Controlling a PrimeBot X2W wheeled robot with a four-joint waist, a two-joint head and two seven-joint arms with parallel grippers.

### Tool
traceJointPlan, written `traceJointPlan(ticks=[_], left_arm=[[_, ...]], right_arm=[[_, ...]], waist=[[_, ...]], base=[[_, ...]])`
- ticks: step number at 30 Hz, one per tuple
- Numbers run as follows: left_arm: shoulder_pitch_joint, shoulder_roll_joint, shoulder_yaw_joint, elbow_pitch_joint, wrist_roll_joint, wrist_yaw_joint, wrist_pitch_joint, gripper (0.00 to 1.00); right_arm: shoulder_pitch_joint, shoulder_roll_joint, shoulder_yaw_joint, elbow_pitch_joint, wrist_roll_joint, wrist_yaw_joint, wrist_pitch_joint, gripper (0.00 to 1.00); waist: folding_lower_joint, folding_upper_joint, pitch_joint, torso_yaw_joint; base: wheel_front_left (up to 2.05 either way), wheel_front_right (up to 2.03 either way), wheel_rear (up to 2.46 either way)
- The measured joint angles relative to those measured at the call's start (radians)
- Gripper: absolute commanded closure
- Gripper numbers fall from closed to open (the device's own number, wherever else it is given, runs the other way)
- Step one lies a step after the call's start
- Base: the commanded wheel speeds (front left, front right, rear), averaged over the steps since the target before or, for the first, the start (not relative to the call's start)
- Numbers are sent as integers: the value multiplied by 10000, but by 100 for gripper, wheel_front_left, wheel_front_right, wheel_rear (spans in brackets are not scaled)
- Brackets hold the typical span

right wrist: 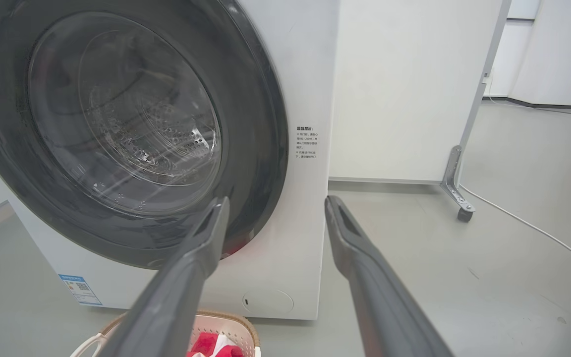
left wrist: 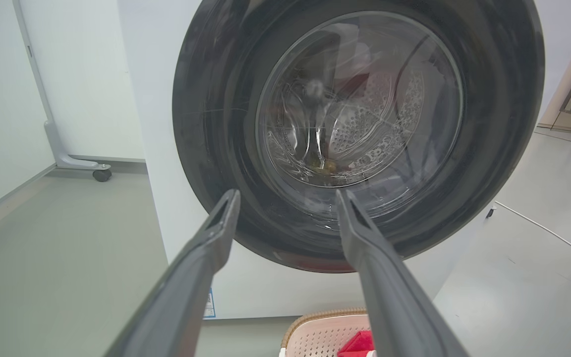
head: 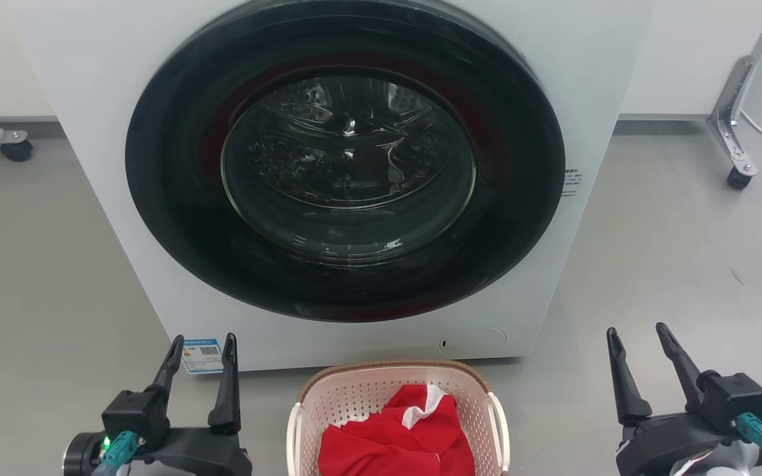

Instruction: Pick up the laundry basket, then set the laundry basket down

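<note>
Laundry basket [head: 354,395] on floor [head: 37,297] just in front of washing machine [head: 90,99], red cloth [head: 414,423] inside. Left gripper [head: 202,340] and right gripper [head: 637,328] near machine's lower corners, fingers spread, empty. Risk: uneven handle grabs tilt basket, spill cloth, or bump machine.

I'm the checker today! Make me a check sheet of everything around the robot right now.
Surface: smooth grey floor.
Job's things: laundry basket stands on the floor in front of the washing machine, untouched.
Clutter: red and white cloth lies in the basket.
Grippers: left gripper and right gripper sit on either side of the basket, jaws open, holding nothing.
Cables: white cable runs along the floor at the right.
Surroundings: the machine's round door is shut; a white panel on wheeled feet stands behind.
</note>
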Motion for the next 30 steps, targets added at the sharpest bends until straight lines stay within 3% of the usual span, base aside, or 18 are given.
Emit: traceJointPlan(ticks=[30], left_arm=[[28,-117,159,40,-25,6,0,0]], right_arm=[[4,113,-232,-35,-92,65,0,0]], waist=[[0,-1,-19,29]], base=[[0,0,0]])
